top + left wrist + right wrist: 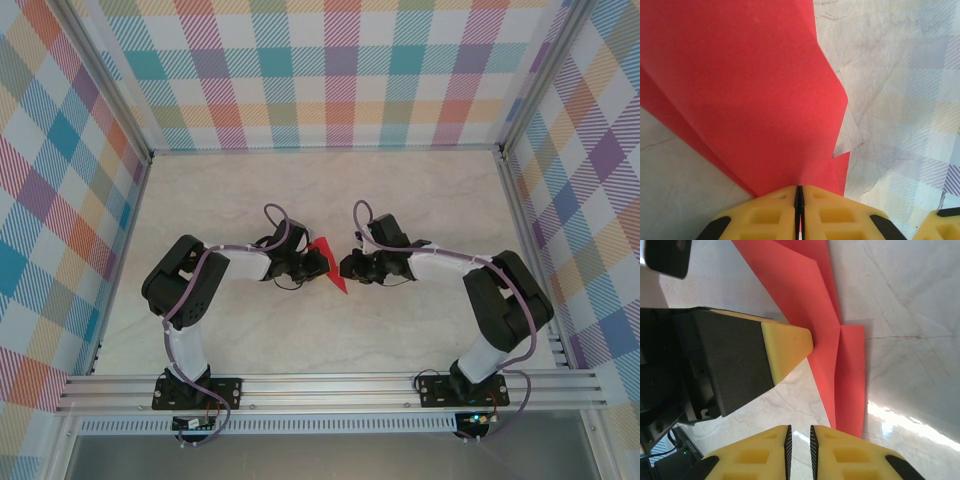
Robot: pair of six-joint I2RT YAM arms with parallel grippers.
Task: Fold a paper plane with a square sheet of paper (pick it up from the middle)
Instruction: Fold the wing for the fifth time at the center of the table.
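Two grippers meet nose to nose near the middle of the marble table (300, 190) in the top view. The left gripper (312, 266) comes in from the left and the right gripper (343, 267) from the right. The folded red paper (336, 280) sits between them as a narrow slanted strip. Its wider end is at the far side and a point reaches toward the arm bases. From this height I cannot tell how either pair of fingers stands.

One pair of yellow fingers (770, 215) stands pressed together at the bottom of the left wrist view. The left gripper (799, 197) rests on the red paper (750, 90), which lies flat beneath the fingertips and fans upward over most of the picture. Layered edges show on its left side and a stepped, notched edge on its right. The pale table (890, 75) lies beyond it. A yellow tip of the right gripper's fingers (940, 225) peeks in at the lower right corner.

Seen from the right wrist, the right gripper (799, 440) has its fingers almost together. A thin slit stays between them with nothing in it. The red paper (805, 305) runs from the top edge down to a corner just beside the right-hand finger. The left gripper's finger (787, 345), black with a yellow tip, meets the paper's left edge above the table (900, 300).
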